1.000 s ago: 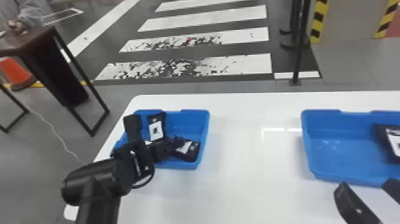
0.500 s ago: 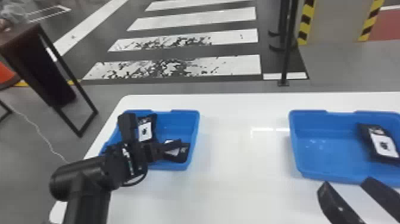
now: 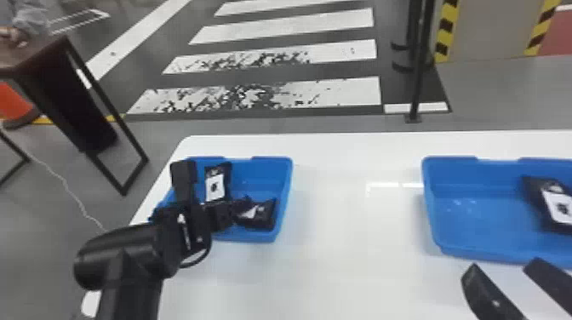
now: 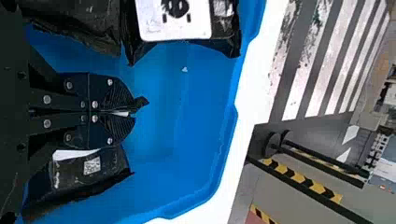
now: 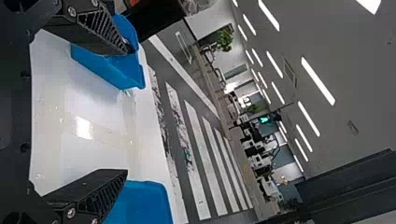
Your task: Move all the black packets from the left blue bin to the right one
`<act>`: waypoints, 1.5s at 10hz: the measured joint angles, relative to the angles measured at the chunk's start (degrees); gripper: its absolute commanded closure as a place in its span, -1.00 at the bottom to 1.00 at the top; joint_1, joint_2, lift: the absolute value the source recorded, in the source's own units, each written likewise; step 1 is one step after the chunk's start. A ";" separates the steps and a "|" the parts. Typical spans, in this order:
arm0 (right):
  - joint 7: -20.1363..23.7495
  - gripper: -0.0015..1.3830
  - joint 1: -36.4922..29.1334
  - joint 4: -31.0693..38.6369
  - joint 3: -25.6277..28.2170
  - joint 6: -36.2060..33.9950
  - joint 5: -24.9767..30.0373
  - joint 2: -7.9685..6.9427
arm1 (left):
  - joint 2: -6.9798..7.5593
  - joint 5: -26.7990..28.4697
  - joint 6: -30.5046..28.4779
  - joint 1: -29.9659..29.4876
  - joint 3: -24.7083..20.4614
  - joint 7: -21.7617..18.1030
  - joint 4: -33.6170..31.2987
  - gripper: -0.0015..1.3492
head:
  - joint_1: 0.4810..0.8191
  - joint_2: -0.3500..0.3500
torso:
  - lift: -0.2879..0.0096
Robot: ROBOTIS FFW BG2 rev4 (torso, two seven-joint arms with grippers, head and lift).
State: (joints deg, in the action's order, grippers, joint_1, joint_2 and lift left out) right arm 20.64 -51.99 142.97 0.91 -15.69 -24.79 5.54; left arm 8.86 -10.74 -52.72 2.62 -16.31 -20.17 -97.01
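Pinching a black packet (image 4: 141,101), left fingers (image 3: 220,215) nearly meet while right fingers (image 3: 489,291) gape.

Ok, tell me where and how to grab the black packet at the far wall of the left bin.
I'd grip the black packet across its middle, coming down from above, one finger to each long side: it looks longer front to back than wide, its white label faces up, and the left bin's bare bottom along its right side should leave room.

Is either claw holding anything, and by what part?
The left claw pinches a crumpled black end, seemingly a packet's; which packet, I cannot tell. The right claw holds nothing.
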 measured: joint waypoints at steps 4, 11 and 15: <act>0.71 -0.81 0.70 -0.23 0.00 -1.37 -0.63 0.09 | 0.00 -8.38 2.47 -7.38 -3.35 -2.15 -13.55 0.78 | 0.27 0.78 | -0.01; 6.03 -0.81 9.24 -7.31 0.00 -2.61 -4.32 -0.17 | -0.92 -24.51 5.39 -18.08 5.40 -5.59 -27.65 0.78 | 0.27 0.21 | -0.01; 9.78 -0.81 13.77 -10.18 -0.55 -7.91 -6.85 -0.18 | -1.56 -26.86 4.78 -19.58 10.06 -5.58 -29.05 0.78 | 0.27 0.10 | -0.01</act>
State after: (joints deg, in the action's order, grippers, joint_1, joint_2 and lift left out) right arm 30.42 -38.23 132.79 0.36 -23.61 -31.64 5.36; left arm 7.30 -37.60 -47.95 -16.95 -6.24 -25.75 -126.07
